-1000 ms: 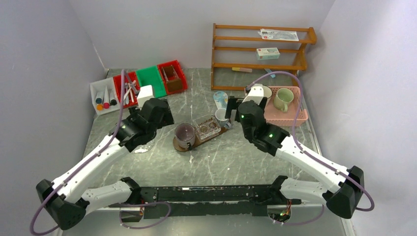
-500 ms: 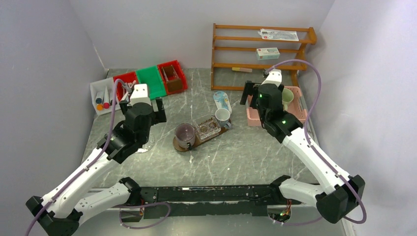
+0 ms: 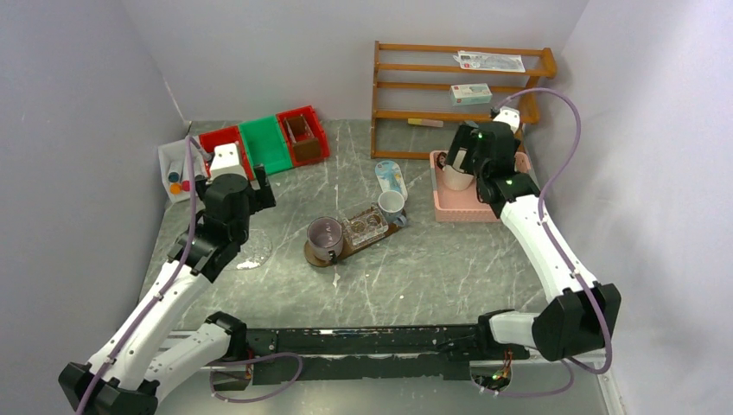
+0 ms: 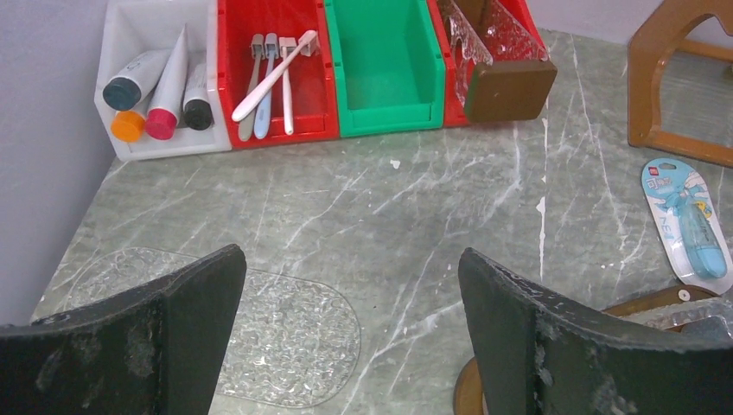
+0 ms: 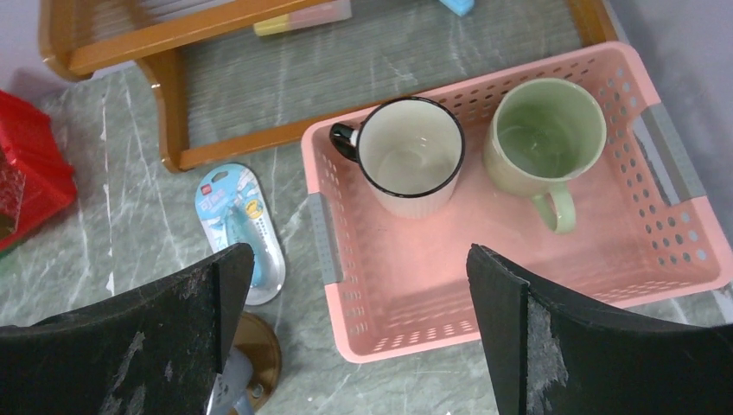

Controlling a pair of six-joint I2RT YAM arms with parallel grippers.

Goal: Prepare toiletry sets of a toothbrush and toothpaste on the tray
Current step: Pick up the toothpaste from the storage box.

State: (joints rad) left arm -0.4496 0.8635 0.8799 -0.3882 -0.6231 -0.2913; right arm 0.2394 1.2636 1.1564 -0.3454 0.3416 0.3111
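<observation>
The tray lies mid-bench between the arms, long axis slanting near-left to far-right, while the left pincer, wide open and empty, faces the toothbrushes in the red bin and the right pincer, equally agape and empty, hangs over the mugs in the pink basket.

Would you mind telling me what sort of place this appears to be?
Probably a robot test cell staged as a bathroom counter: plain walls around a table, a red bin of toothbrushes beside tubes, a pink basket holding mugs.
</observation>
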